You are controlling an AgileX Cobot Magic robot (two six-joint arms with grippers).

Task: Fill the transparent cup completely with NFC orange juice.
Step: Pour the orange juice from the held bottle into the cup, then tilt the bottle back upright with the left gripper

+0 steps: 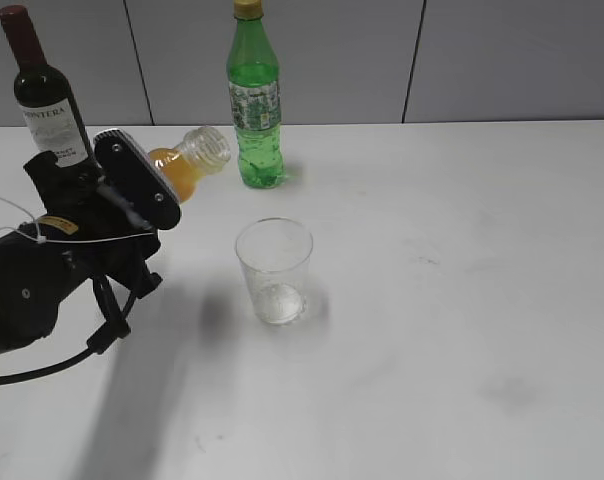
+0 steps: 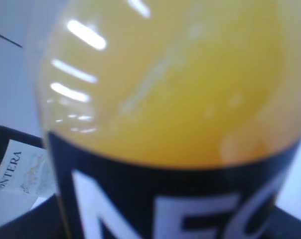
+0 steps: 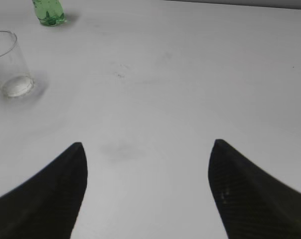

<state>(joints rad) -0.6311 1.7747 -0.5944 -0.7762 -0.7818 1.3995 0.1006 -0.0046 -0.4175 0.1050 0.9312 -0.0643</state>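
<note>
Left gripper (image 1: 147,190) clamped round small clear black-labelled NFC orange juice bottle (image 1: 187,165), tilted, seemingly capless; probably slippery, sloshing; thin transparent plastic cup (image 1: 273,270) empty, light, tippable; right gripper (image 3: 148,194) spread, idle.

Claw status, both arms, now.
Left claw: closed on the juice bottle, tilted.
Right claw: open, empty.

The dark wine bottle (image 1: 44,90) has a white label. It reads "MONTERA" in the exterior view. In the left wrist view only "NTERA" shows on that label (image 2: 18,172).

The juice bottle (image 2: 165,114) has a black label with big white letters, "NFC". The bottoms of the letters are cut off.

The green bottle (image 1: 254,100) has a label too, but its words are too small to read.
</note>
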